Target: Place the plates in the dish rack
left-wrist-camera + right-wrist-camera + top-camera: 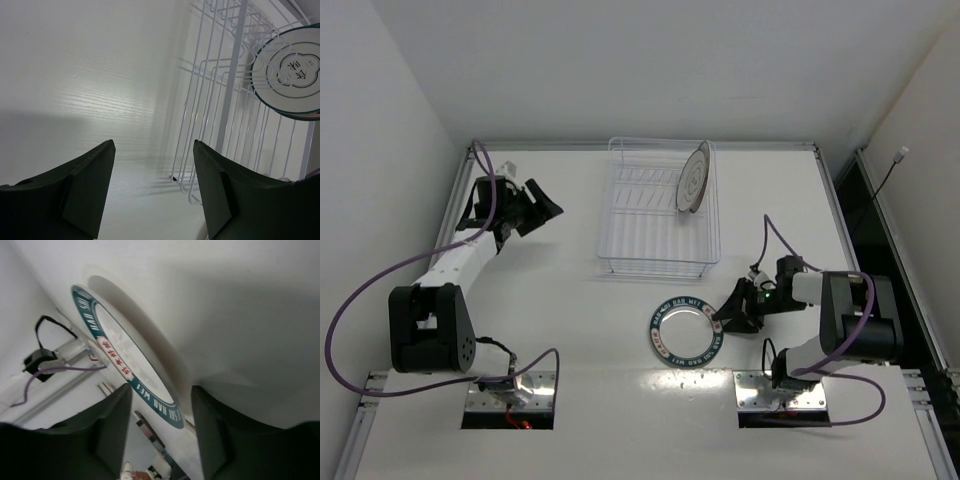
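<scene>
The lettered plate (pixel 685 332) lies flat on the counter (pixel 570 330), just in front of the dish rack (pixel 630 200). It looks hard, stiff and glossy, so it is likely slick under the pads and would chip or crack if dropped. It appears light enough for one arm. Because it lies flat, only the thin raised rim offers a hold. The best place is the right-hand edge, pinched top and bottom, with the far side used as a pivot to tip it upright.

The right tool (pixel 725 320) is at that edge, released. In the wrist view its two fingers (pixel 110 425) stand apart with the blue-green rim at the gap between them. Whether either pad touches the plate I cannot tell.

The striped plate (pixel 695 178) stands on edge in the right end of the rack, so the second plate needs a slot to its left and must not knock it. The rack's near wall lies between the flat plate and the slots and has to be cleared from above. The thin wire frame looks light and may slide if bumped.

The left tool (pixel 542 208) hangs released and holds nothing. It is well to the left of the rack and out of the way.
</scene>
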Available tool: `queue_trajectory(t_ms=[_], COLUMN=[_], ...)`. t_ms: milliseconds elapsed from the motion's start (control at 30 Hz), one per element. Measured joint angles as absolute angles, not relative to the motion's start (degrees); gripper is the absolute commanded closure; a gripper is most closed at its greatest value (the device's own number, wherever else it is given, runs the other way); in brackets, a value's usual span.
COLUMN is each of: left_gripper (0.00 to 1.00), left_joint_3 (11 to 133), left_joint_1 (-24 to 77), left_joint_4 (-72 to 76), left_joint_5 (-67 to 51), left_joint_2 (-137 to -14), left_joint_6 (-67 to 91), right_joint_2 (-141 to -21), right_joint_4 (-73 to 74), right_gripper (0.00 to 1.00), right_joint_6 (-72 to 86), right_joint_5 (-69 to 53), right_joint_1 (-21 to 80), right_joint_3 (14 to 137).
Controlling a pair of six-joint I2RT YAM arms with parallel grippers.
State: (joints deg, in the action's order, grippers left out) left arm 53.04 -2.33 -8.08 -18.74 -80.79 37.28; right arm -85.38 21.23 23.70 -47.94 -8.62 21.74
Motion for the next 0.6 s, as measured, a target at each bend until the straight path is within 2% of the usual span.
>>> queue_trajectory(t_ms=[33, 100, 133, 200, 233, 300, 433, 600], left_gripper=[0.39, 0.39, 0.39, 0.39, 0.39, 0.39, 0.39, 0.39], left_joint_3=[53.08, 53.19, 53.28, 53.54, 53.63, 53.65, 53.87, 53.93], left_joint_1=[-2.33, -2.33, -2.33, -2.33, -2.33, -2.33, -2.33, -2.33], left_joint_4=[-8.19, -8.29, -8.34, -8.54, -8.56, -8.60, -9.19, -10.15], left_joint_5=[-18.57, -18.35, -18.28, -18.11, -18.00, -17.80, -17.26, -16.49], left_joint_2=[-80.79, -80.79, -80.79, -80.79, -80.79, -80.79, -80.79, -80.79], left_joint_6=[37.23, 37.06, 37.04, 36.88, 36.86, 36.75, 36.47, 36.45], right_joint_2=[-85.95, -86.96, -87.29, -87.57, -87.59, -87.59, -85.32, -71.96], right_joint_4=[21.39, 21.85, 22.15, 23.18, 23.42, 23.88, 25.54, 31.20], right_gripper=[0.63, 0.71, 0.78, 0.84, 0.92, 0.99, 1.00, 1.00], right_joint_6=[22.94, 21.89, 21.41, 20.62, 20.34, 19.38, 18.98, 20.03], right_joint_5=[-47.75, -46.59, -46.15, -44.71, -43.88, -43.24, -43.07, -37.45], right_joint_1=[-8.23, -6.79, -6.07, -4.25, -3.46, -2.35, -1.41, 1.30], right_joint_3=[21.78, 22.11, 22.37, 23.29, 23.88, 24.75, 25.34, 26.06])
